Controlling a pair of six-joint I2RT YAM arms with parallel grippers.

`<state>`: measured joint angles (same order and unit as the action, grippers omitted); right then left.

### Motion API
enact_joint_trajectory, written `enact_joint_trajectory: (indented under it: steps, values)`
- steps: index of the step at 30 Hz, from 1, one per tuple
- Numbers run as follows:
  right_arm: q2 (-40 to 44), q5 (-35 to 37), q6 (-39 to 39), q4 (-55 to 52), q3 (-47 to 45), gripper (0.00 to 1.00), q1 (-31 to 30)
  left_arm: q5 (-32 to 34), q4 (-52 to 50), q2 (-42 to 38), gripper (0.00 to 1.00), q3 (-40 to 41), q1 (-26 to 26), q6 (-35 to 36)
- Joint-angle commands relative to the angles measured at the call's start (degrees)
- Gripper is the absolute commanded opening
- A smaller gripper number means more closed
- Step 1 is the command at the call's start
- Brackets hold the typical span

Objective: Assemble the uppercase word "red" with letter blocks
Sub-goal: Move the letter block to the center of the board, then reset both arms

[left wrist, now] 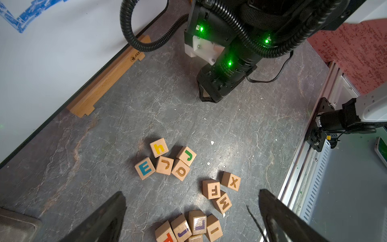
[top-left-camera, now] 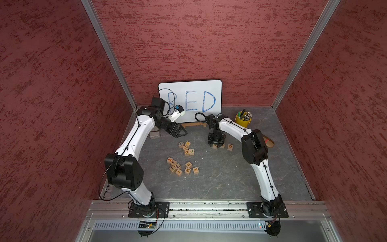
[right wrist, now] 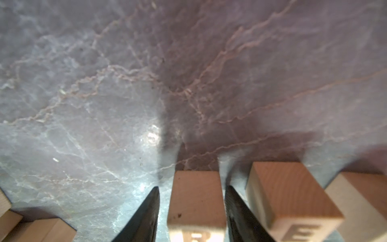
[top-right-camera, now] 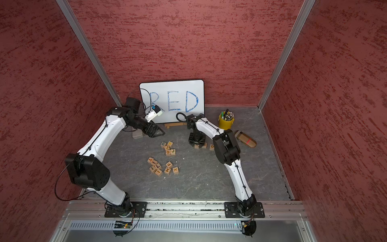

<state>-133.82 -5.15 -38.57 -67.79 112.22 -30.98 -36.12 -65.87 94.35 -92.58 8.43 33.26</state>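
Skipping the near scatter of spare pale wooden letter cubes (top-left-camera: pixel 195 170). Beyond, left gripper (left wrist: pixel 192 191) hovering, spread wide, empty. Then right gripper (right wrist: pixel 192 187) down around the pale wooden cube with orange-red R (right wrist: pixel 196 201): slightly parted, sliver of gap, not clamped. Matching E cube (right wrist: pixel 293 199) just beside, D cube (top-left-camera: pixel 230 146) next along, all on the grey table (top-left-camera: pixel 230 178). Probably the release step; next, a straight lift without nudging R. R mostly hidden under gripper in both top views, blurred at the wrist.
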Motion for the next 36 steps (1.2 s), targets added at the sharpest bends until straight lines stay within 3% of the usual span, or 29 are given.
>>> enact_joint_trajectory:
  steps: [1, 9, 15, 19, 20, 21, 24, 28, 32, 36]
  values:
    - [2.8, 3.2, -0.6, 1.3, 1.6, 0.55, -0.2, -0.6, 1.0, -1.8, 0.99, -0.4, 0.3, -0.3]
    - [5.5, 5.5, -0.6, 1.5, 4.7, 0.58, -0.3, 1.2, 3.4, -3.6, 0.99, 0.5, -0.2, -3.1]
    - [15.6, 9.9, 0.9, 10.1, 0.1, 0.65, -1.5, 0.8, 10.1, -8.8, 0.99, 8.2, -5.0, -8.0]
    - [29.0, 12.9, 1.9, 32.4, -17.0, 0.78, -3.0, 4.7, 23.1, -13.6, 0.99, 17.5, -10.1, -18.0]
    - [32.3, 13.7, 1.6, 38.3, -22.0, 0.84, -3.1, 4.9, 26.1, -14.8, 1.0, 19.9, -11.4, -20.1]
    - [36.2, 14.6, 1.6, 45.9, -28.5, 0.98, -3.3, 5.1, 30.1, -16.3, 0.99, 23.1, -13.0, -22.5]
    - [46.5, 18.4, 2.9, 66.5, -46.5, 0.99, -3.3, 4.5, 44.9, -21.8, 0.99, 34.1, -18.2, -30.9]
    - [57.1, 26.3, 13.2, 81.6, -61.8, 0.99, -3.3, 6.4, 63.0, -27.7, 0.99, 48.5, -22.5, -38.9]
    - [67.3, 32.6, 28.3, 91.7, -72.2, 0.99, -3.2, 6.1, 72.7, -30.5, 0.99, 58.3, -22.2, -34.8]
    - [76.3, 33.0, 33.9, 94.6, -78.4, 0.99, -1.8, 9.2, 89.9, -29.3, 0.99, 68.8, -21.7, -33.6]
